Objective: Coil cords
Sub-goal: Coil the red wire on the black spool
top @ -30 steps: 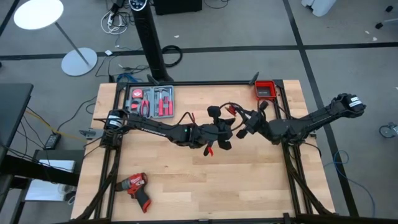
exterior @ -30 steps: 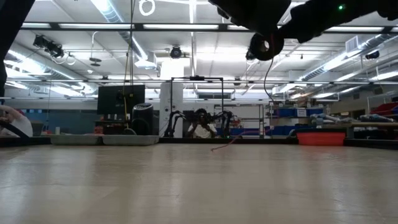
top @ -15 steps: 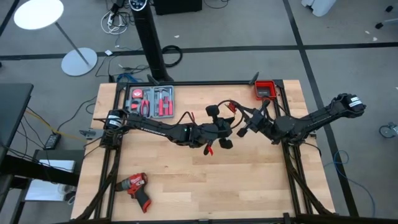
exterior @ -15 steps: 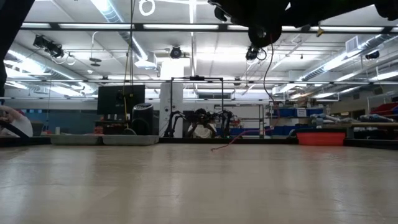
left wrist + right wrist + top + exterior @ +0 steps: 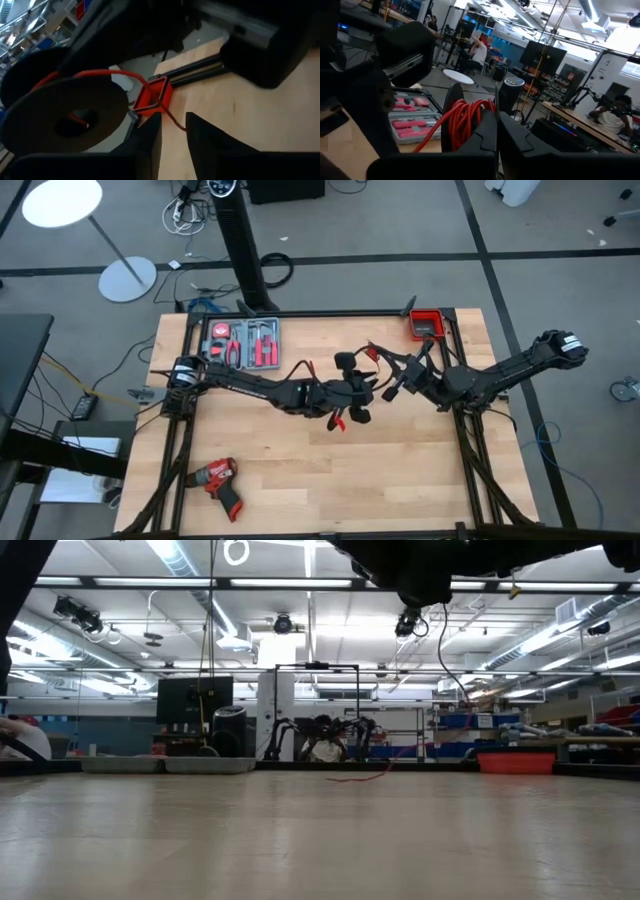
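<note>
Both arms meet over the middle of the wooden tabletop (image 5: 300,470), well above it. The left claw (image 5: 362,392) and the right claw (image 5: 388,385) sit just beside each other in the overhead view. The right claw (image 5: 496,131) is pinched tight, fingers together, on a bundle of red wire (image 5: 467,117) looped around a dark round spool; the coils show right past its fingertips in its own wrist cam. The left wrist cam shows the left claw (image 5: 174,131) with a narrow gap between its fingers, nothing held in that gap, and a flat black spool disc (image 5: 60,115) beside it with the red wire (image 5: 107,75) running over its edge. A strand of that wire trails past the fingers toward a small red bin (image 5: 152,97). From above, that red bin (image 5: 427,326) sits at the far right corner of the tabletop, a tool tray (image 5: 240,343) with red-handled tools at the far left, and a red drill (image 5: 217,480) lies near the front left corner. In the low cam a bit of red wire (image 5: 362,776) lies on the tabletop far back, and a thin dark cord (image 5: 447,650) hangs down from the arms overhead. Can't pick out the thicker black cable for sure.
</note>
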`<move>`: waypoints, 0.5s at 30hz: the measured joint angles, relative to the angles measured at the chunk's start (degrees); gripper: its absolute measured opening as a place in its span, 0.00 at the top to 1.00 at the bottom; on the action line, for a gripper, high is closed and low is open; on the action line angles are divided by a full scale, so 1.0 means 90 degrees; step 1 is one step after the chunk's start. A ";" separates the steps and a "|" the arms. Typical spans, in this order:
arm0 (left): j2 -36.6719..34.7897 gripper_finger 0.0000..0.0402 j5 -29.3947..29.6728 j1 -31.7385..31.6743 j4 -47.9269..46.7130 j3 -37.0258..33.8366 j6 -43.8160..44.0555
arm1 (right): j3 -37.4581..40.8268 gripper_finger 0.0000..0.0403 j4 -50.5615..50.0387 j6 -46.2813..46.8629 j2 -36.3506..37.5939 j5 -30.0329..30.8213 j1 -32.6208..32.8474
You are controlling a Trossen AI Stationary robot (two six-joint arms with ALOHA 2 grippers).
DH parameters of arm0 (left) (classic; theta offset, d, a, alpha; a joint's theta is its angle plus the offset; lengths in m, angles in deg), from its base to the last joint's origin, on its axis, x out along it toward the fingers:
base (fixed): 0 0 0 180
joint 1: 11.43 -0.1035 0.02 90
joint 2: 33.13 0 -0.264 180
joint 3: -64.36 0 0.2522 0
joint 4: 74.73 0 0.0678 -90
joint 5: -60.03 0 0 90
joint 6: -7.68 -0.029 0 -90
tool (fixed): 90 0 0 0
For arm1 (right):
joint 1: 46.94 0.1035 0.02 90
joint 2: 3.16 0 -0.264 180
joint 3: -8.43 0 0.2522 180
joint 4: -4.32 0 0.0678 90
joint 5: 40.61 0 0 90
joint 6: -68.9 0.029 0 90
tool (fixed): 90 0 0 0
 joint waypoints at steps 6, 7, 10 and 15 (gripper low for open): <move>0.0002 0.78 0.0015 -0.0004 -0.0024 0.0000 -0.0082 | 0.0000 1.00 0.0031 -0.0092 0.0020 0.0051 0.0000; 0.0002 0.78 -0.0001 0.0008 -0.0109 0.0000 0.0037 | 0.0000 1.00 0.0065 -0.0130 0.0039 0.0058 0.0000; 0.0002 0.78 -0.0040 0.0049 -0.0470 0.0000 0.0256 | -0.0002 1.00 0.0094 -0.0268 0.0124 0.0076 0.0030; 0.0002 0.78 -0.0040 0.0079 -0.0687 0.0000 0.0496 | -0.0002 1.00 0.0128 -0.0333 0.0249 0.0021 0.0036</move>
